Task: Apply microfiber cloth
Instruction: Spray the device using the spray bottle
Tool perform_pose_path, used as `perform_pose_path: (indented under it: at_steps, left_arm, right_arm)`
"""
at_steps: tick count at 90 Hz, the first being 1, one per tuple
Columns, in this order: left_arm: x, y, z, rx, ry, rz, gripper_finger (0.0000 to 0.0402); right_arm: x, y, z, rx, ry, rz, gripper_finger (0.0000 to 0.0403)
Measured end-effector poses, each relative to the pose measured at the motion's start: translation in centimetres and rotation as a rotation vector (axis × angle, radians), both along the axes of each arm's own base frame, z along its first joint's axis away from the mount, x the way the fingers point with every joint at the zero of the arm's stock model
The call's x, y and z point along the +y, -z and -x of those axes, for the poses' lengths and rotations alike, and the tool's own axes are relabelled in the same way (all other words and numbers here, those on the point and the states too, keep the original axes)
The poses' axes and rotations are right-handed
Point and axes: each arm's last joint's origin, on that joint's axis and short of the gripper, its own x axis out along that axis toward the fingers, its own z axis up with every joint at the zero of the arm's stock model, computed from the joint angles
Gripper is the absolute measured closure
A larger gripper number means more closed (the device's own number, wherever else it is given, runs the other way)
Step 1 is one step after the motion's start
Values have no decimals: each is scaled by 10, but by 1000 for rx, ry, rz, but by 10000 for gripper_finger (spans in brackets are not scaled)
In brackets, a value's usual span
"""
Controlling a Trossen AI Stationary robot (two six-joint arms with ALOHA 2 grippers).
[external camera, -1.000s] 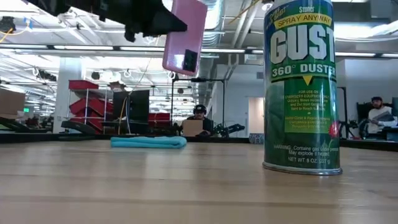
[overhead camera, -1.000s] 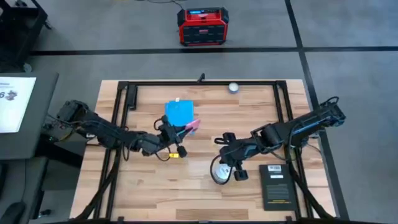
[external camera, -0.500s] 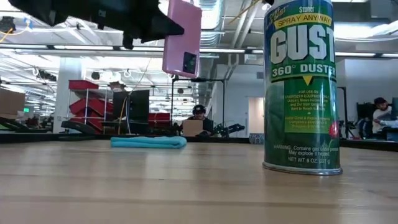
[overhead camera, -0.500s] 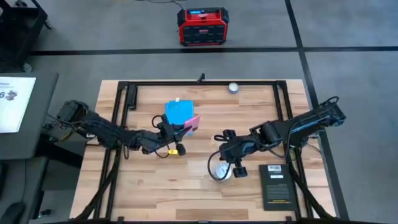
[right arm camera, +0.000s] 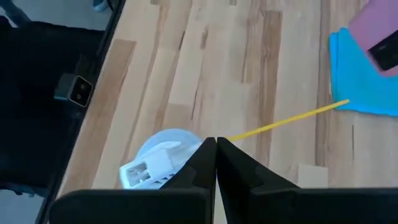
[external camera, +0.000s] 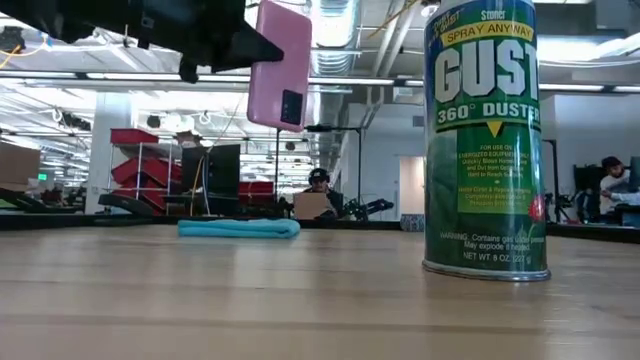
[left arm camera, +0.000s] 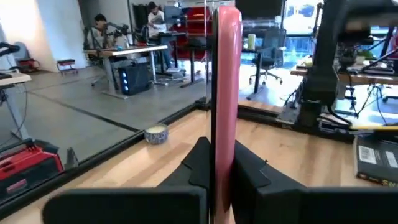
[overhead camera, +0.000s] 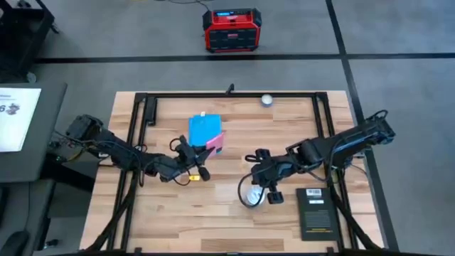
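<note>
Microfiber cloth point(overhead camera: 204, 129) lies flat on the table point(overhead camera: 213, 213), just beyond the left tool point(overhead camera: 201, 152) on the side away from the arm's base, and it is not gripped by anything. The left tool is clamped on a pink-backed phone point(left arm camera: 225, 93), its two dark fingers point(left arm camera: 200, 163) pressing the phone's flat faces so that the phone stands upright, edge-on to the wrist camera. From above, the phone's pink back point(overhead camera: 215, 141) overlaps the cloth's near right edge; the low view shows the phone point(external camera: 279, 66) held high in the air, well above the folded blue cloth point(external camera: 239, 228) resting on the table.

The right tool point(overhead camera: 257, 179) is well apart from the left one, out to its right, and its fingers point(right arm camera: 204, 160) are pressed together with nothing between them. It hovers just above and beside the white cap of a green duster can point(external camera: 487, 140), which stands upright on the table; the cap point(right arm camera: 157, 163) shows right under the closed fingertips. A black booklet point(overhead camera: 315, 212) with a white label lies just beyond the can, towards the right arm's side of the table. Past the cloth, near the table's far rail, sits a small round object point(overhead camera: 266, 100). A red and black box point(overhead camera: 232, 30) stands on the floor beyond the table.
</note>
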Motion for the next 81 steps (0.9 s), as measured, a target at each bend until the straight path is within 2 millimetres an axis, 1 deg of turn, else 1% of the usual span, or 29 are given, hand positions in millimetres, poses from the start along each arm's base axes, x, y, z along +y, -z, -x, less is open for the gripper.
perform_pose_path:
  at_steps: [8, 15, 20, 34, 62, 72, 81]
  left_arm:
    - [0, 0, 0, 3, 0, -4, 398]
    - [0, 0, 0, 1, 0, -6, 398]
    - [0, 0, 0, 3, -1, -6, 398]
    - [1, 0, 0, 3, 0, -7, 398]
    - [5, 0, -2, -20, 17, 31, 398]
    - [6, 6, -6, -6, 12, 28, 398]
    - [5, 9, -17, -1, 21, 37, 398]
  right_arm:
    - [-1, -11, 2, -3, 0, -2, 403]
    - [-1, -16, 3, -1, -3, -10, 403]
    - [-2, -16, 3, 9, -4, -23, 403]
    - [-3, -7, -1, 68, -7, -51, 403]
    - [-5, -8, -1, 81, -4, -85, 403]
    - [-5, -8, -1, 80, -4, -86, 403]
    - [-5, -12, -1, 73, -15, -90, 403]
